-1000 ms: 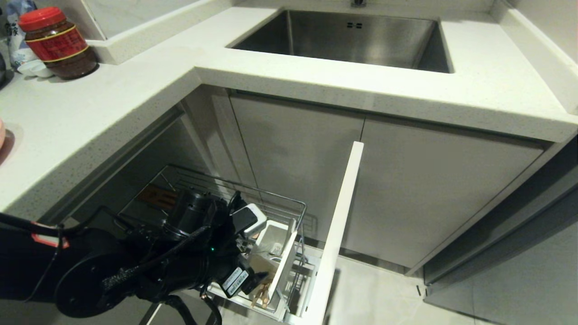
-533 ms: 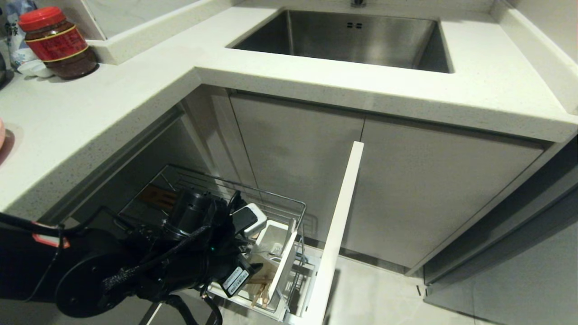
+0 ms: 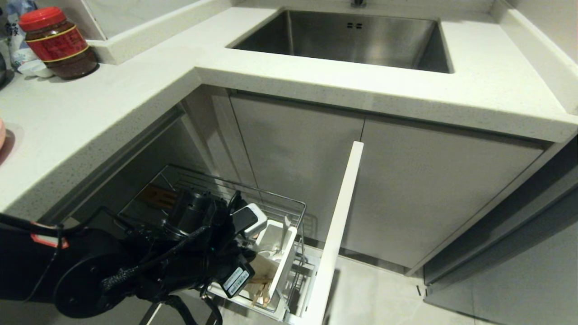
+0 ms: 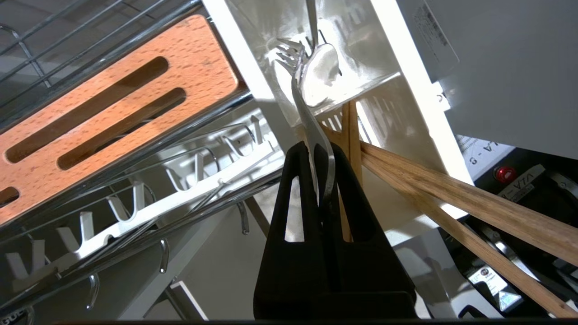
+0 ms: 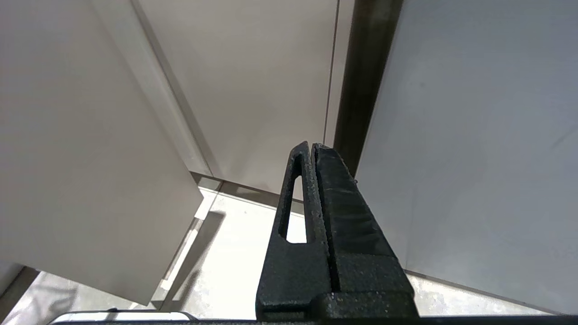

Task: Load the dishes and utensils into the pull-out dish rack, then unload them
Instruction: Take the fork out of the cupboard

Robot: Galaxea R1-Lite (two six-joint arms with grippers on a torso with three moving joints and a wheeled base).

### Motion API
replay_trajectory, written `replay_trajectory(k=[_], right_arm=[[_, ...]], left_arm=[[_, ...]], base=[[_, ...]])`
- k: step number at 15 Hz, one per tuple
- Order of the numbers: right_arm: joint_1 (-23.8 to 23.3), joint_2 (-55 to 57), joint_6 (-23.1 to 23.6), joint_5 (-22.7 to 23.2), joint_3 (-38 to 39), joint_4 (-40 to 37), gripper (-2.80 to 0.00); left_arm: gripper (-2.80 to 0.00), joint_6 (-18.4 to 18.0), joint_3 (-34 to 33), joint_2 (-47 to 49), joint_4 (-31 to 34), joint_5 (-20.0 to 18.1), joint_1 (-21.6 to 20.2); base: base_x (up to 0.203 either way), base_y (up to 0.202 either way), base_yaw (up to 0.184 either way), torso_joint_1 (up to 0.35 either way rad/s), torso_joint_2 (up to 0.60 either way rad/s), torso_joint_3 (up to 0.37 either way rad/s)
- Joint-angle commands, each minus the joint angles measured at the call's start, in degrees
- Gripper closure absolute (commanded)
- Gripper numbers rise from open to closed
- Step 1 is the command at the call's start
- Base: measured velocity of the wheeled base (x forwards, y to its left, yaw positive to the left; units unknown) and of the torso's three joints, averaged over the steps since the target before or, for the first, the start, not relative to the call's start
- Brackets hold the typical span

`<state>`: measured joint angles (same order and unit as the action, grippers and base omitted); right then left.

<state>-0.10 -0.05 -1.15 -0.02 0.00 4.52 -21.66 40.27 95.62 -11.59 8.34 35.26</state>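
Observation:
The pull-out dish rack (image 3: 271,204) stands drawn out under the counter, its white front panel (image 3: 337,225) facing right. My left gripper (image 4: 317,151) reaches down into it and is shut on the handle of the silver fork (image 4: 301,113). The fork's tines rest inside a white utensil cup (image 4: 406,67). Wooden chopsticks (image 4: 451,194) lean in the cup beside my fingers and also show in the head view as chopsticks (image 3: 262,293). A pale-pink plate rim (image 3: 1,134) peeks in at the counter's left edge. My right gripper (image 5: 311,146) hangs shut and empty before the cabinet doors.
The rack's slotted wooden strip (image 4: 113,99) and wire prongs (image 4: 180,180) lie beside the cup. A steel sink (image 3: 352,38) is set in the white counter (image 3: 135,90). A red-lidded jar (image 3: 56,43) stands at the far left.
My left gripper's fingers have closed on the fork handle. The arm itself has stayed where it was, and the fork now stands a little more upright in the cup.

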Motion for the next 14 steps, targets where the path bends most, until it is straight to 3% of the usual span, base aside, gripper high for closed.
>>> replay_trajectory(k=[1,8,14], right_arm=[[0.01,0.05,0.00,0.02,1.49,0.05,0.00],[0.01,0.05,0.00,0.02,1.57,0.05,0.00],[0.01,0.05,0.00,0.02,1.49,0.05,0.00]], left_arm=[[0.00,-0.13,-0.01,-0.44,-0.18,0.10,0.08],[0.00,-0.18,1.33,-9.96,0.65,0.86,0.25],[0.00,0.00,4.80,-17.56,8.74,0.80,0.25]], base=[[0.000,0.000,0.000,0.000,0.00,0.000],[0.000,0.000,0.000,0.000,0.00,0.000],[0.000,0.000,0.000,0.000,0.00,0.000]])
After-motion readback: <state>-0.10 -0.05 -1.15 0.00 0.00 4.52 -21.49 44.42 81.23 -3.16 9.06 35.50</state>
